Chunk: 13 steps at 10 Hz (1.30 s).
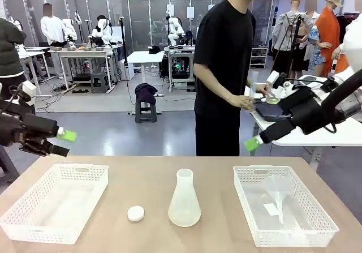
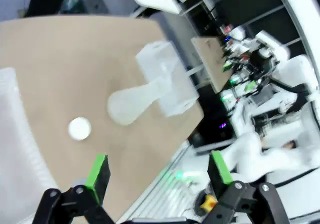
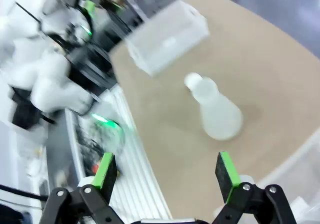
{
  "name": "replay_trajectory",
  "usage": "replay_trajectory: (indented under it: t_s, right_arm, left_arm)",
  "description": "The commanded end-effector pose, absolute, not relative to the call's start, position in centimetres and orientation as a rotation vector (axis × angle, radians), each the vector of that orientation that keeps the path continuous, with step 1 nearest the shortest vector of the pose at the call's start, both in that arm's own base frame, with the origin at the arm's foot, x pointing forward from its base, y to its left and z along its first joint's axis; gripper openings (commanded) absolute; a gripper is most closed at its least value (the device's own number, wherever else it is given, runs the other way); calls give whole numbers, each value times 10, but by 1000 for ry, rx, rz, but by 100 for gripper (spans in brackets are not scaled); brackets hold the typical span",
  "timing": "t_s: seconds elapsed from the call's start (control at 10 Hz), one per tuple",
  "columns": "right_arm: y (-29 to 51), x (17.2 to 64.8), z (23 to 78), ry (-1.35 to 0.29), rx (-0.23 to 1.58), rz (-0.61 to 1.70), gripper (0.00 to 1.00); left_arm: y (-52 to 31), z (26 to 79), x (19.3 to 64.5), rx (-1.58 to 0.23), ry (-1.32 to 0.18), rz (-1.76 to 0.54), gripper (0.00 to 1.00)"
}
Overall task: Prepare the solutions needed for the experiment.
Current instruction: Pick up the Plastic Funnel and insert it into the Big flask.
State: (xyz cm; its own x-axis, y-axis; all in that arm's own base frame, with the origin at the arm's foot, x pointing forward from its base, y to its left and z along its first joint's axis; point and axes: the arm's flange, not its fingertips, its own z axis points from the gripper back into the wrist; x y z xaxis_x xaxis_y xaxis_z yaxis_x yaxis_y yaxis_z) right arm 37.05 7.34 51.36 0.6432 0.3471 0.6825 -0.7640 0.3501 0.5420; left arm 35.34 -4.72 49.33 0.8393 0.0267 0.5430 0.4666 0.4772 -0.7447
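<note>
Grippers: left gripper (image 2: 159,170) and right gripper (image 3: 167,170) hover above the table, jaws apart, empty | Solutions (image 1: 184,218): judged the yellow-green liquid in the clear beaker, at the side table by the person's hand | Advice: clasp the neck squarely, keep the flask upright.

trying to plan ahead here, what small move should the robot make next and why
Probably lower the right gripper toward the funnel in the right basket: it and the left gripper hang open and empty, and the flask stands uncapped.
</note>
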Motion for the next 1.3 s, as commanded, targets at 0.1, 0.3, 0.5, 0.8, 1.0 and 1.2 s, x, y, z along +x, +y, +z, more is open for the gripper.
replay_trajectory:
  t_s: [0.1, 0.3, 0.5, 0.8, 1.0, 1.2]
  right_arm:
    - [63, 380, 495, -477, 1157, 544, 100]
    - [65, 381, 495, -465, 1163, 521, 100]
    - [56, 383, 489, -482, 1172, 535, 100]
    - [56, 383, 489, -482, 1172, 535, 100]
    - [55, 381, 489, -471, 1155, 532, 100]
    - [45, 398, 505, -473, 776, 773, 100]
  left_arm:
    - [-48, 480, 352, -1265, -526, -234, 100]
    - [-56, 479, 355, -1327, -487, -202, 100]
    - [-46, 487, 353, -1279, -534, -205, 100]
    - [-46, 487, 353, -1279, -534, -205, 100]
    - [-46, 487, 353, -1279, -534, -205, 100]
    - [-46, 487, 353, -1279, -534, -205, 100]
